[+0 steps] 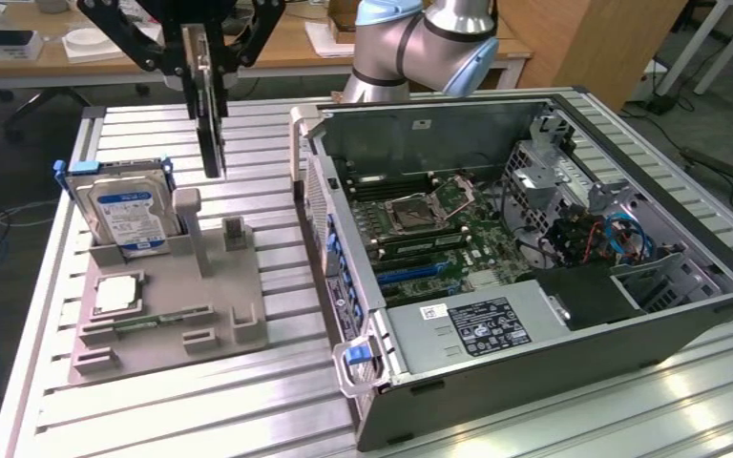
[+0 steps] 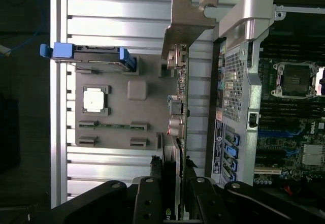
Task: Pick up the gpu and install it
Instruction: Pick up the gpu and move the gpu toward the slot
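Observation:
The gpu (image 1: pixel 211 134) hangs upright in the air, a thin dark card seen almost edge-on, above the slatted table between the grey parts holder and the open computer case (image 1: pixel 672 315). My gripper (image 1: pixel 207 67) is shut on its upper edge. In the wrist view the gpu (image 2: pixel 182 97) runs away from my gripper (image 2: pixel 175 186), ending in its silvery bracket (image 2: pixel 188 16), beside the case's rear wall (image 2: pixel 238 82). The motherboard's blue slots (image 1: pixel 411 272) lie inside the case, to the exterior view's right of the card.
The grey holder (image 1: pixel 214 296) carries an upright hard drive with a blue label (image 1: pixel 131 215), a processor chip (image 1: pixel 115 294) and a narrow green memory stick (image 1: pixel 150 322). The case's raised side wall (image 1: pixel 322 229) stands between card and motherboard. The arm's base (image 1: pixel 418 48) rises behind the case.

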You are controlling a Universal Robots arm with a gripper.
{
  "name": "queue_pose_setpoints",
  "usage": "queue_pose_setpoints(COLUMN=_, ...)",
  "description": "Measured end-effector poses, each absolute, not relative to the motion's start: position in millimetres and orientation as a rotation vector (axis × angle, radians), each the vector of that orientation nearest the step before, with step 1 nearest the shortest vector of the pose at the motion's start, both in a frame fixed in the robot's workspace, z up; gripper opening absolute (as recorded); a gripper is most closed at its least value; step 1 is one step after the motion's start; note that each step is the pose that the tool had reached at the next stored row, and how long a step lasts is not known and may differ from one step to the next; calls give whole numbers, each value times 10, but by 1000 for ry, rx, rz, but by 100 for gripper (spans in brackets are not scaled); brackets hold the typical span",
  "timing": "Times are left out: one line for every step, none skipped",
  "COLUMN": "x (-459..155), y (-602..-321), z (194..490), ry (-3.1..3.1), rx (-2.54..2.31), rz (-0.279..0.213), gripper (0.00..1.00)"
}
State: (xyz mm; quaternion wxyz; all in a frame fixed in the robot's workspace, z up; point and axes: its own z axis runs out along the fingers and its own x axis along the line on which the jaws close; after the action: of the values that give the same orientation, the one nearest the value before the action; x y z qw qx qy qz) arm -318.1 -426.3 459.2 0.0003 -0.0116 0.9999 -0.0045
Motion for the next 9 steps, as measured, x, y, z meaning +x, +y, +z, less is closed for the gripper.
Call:
queue_pose_setpoints(x=-3181, y=-4263, z=4592, ry=3141, rx=-36, rz=-14, gripper=27)
queue_pose_setpoints(x=-3181, y=-4263, z=4592, ry=3141, rx=-36, rz=-14, gripper=27)
queue_pose_setpoints(x=-3181, y=-4263, z=4592, ry=3141, rx=-36, rz=-14, gripper=27)
queue_pose_setpoints(x=-3175, y=-4263, z=4594, ry=3141, rx=-37, rz=-14, gripper=27)
queue_pose_setpoints(x=-3158, y=-4263, z=4594, ry=3141, rx=-37, rz=-14, gripper=27)
queue_pose_setpoints(x=-3133, y=-4263, z=4593, ry=3141, rx=-37, rz=-14, gripper=27)
queue_pose_setpoints(x=-3104, y=-4263, z=4593, ry=3141, rx=-36, rz=-14, gripper=27)
queue_pose_setpoints(x=-3071, y=-4263, z=4593, ry=3141, rx=-36, rz=-14, gripper=27)
queue_pose_setpoints(x=-3038, y=-4263, z=4593, ry=3141, rx=-36, rz=-14, gripper=27)
